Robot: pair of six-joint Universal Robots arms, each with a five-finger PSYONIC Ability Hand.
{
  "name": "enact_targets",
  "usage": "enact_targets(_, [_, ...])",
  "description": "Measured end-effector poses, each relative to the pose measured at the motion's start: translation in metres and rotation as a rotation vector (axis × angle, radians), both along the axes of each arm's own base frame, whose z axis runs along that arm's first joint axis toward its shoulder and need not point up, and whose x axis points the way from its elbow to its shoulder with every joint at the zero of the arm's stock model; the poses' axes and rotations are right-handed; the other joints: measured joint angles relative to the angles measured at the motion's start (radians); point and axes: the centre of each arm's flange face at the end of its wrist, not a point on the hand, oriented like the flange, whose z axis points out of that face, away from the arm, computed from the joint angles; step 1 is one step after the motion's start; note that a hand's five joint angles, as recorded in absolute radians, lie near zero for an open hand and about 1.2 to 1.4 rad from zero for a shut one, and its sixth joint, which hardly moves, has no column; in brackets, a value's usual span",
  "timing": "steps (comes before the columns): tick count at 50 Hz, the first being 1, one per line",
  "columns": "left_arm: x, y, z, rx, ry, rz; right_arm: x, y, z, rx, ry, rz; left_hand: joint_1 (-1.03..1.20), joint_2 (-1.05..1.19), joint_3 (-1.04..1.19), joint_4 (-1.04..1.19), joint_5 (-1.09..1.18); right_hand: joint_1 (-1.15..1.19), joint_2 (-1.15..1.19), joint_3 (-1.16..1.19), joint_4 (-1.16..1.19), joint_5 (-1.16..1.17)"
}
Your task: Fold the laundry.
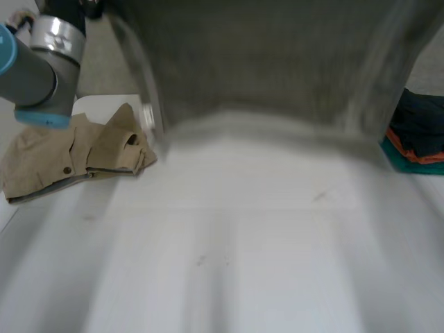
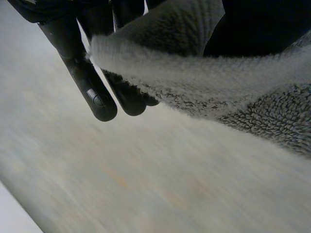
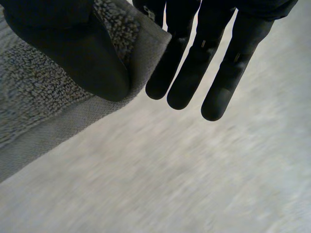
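Towel point(image 1: 277, 62), grey and looped, hangs spread wide in the air over the far part of the white surface point(image 1: 243, 243), held up at two places. The left robot hand point(image 2: 87, 82) has a thick edge of it running between its fingers and the dark bulk of the hand beside them, so it looks clamped on the cloth. The right robot hand point(image 3: 194, 63) pins a hemmed corner with its thumb against straight fingers. The main risk is that corner: only a narrow strip lies under the thumb, and a quick swing or the pull of the hanging cloth could draw it free and drop one side in a heap. Uneven lowering would also lay the towel down skewed and creased. It could brush the tan garment point(image 1: 62, 156) lying beside the left arm point(image 1: 41, 62), or the dark garment point(image 1: 416, 139) with orange and teal trim at the other side. The towel's upper part is cut off in the head view, and I cannot tell whether its lower hem touches the surface or how deep the left grip goes.
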Motion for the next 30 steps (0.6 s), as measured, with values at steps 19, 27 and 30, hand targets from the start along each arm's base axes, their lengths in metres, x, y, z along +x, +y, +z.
enact_targets(19, [0.003, 0.015, -0.114, 0.357, 0.010, -0.100, 0.023, -0.001, -0.117, 0.350, 0.052, 0.072, 0.000, 0.001, 0.000, 0.000, 0.006, 0.000, 0.000, 0.000, 0.000, 0.016])
enact_targets(27, [0.007, 0.053, -0.181, 0.609, -0.077, -0.103, 0.020, 0.021, -0.193, 0.706, 0.130, 0.092, 0.000, 0.001, 0.001, 0.000, 0.006, 0.000, 0.000, 0.000, 0.000, 0.016])
enact_targets(30, [0.013, 0.081, -0.197, 0.738, -0.140, -0.087, 0.016, 0.042, -0.211, 0.850, 0.189, 0.089, 0.000, 0.001, 0.001, 0.000, 0.006, 0.000, 0.000, 0.000, 0.000, 0.016])
